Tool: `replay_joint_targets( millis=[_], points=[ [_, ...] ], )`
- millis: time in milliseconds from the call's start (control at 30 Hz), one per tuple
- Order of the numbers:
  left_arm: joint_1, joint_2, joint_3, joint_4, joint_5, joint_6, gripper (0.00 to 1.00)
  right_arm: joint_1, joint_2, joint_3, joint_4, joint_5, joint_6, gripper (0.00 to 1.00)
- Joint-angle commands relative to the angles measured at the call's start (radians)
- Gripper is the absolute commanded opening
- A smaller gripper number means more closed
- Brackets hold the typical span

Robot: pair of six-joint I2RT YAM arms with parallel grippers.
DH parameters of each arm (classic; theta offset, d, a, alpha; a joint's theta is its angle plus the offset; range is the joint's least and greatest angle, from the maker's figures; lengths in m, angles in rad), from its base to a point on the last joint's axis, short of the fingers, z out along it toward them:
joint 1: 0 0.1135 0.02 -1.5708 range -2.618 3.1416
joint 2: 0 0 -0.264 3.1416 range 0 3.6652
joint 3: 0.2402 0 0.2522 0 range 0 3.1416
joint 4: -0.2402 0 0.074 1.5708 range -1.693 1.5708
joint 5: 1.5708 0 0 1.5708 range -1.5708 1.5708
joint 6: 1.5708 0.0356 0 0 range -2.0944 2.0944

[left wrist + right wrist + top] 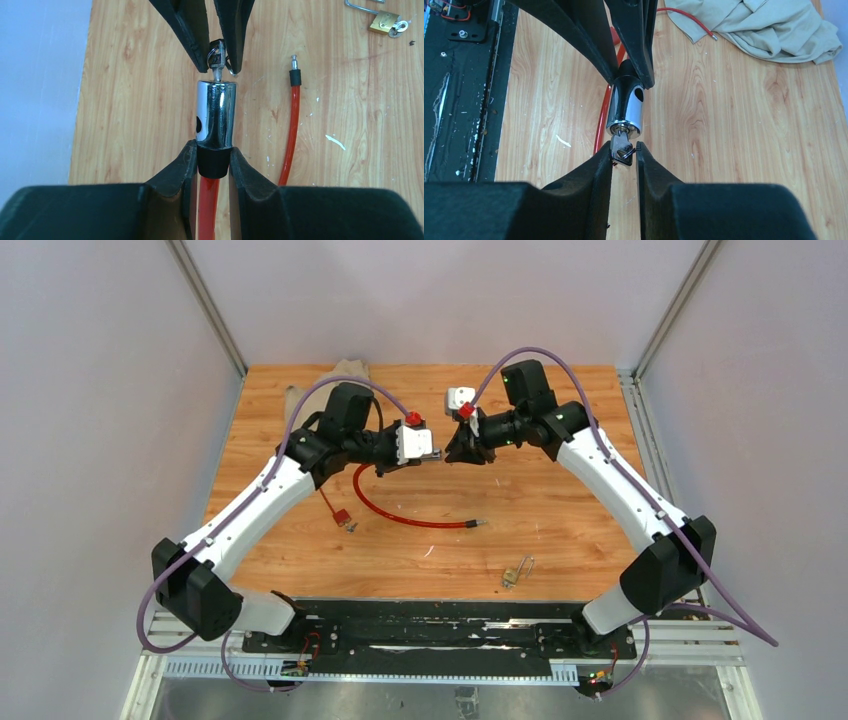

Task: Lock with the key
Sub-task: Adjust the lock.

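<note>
A chrome lock cylinder [216, 112] [625, 107] on a red cable [400, 515] hangs above the table between both arms. My left gripper [214, 150] [430, 453] is shut on the black collar at the cylinder's cable end. The small silver key [216, 56] [620, 146], with its ring, sticks in the cylinder's other end. My right gripper [624, 148] [452, 453] is shut on the key, one finger against the key's head and the other against its ring. The cable's free end pin [294, 62] [478, 523] lies on the wood.
A brass padlock [512, 575] [385, 21] with its own key lies near the front. A thin red loop with a tag [340, 515] lies left of the cable. A beige cloth [764, 25] [335, 375] is bunched at the back left. The black base rail [459, 75] runs along the near edge.
</note>
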Motion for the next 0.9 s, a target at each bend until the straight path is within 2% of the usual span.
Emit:
replay_joint_targets(
  millis=[0, 233, 367, 533, 633, 800, 867],
  points=[
    [-0.013, -0.013, -0.013, 0.022, 0.003, 0.006, 0.00, 0.014, -0.028, -0.007, 0.041, 0.000, 0.073, 0.21],
    [-0.016, -0.020, -0.034, 0.054, -0.029, 0.015, 0.00, 0.014, -0.013, -0.017, 0.068, 0.018, 0.227, 0.08],
    [-0.023, -0.024, -0.058, 0.079, -0.076, 0.028, 0.00, 0.014, 0.003, -0.027, 0.093, 0.026, 0.374, 0.01],
    [-0.027, -0.036, -0.073, 0.122, -0.107, 0.002, 0.00, 0.012, 0.041, -0.039, 0.100, -0.011, 0.511, 0.01],
    [-0.027, -0.031, -0.059, 0.107, -0.062, -0.021, 0.00, 0.012, 0.021, -0.067, 0.103, -0.013, 0.425, 0.01],
    [-0.027, -0.001, -0.015, 0.034, 0.041, -0.048, 0.00, 0.017, -0.105, -0.198, 0.146, 0.050, 0.049, 0.01],
    [-0.027, 0.017, 0.006, 0.023, 0.072, -0.079, 0.00, 0.021, -0.121, -0.206, 0.139, 0.084, -0.052, 0.01]
  ],
)
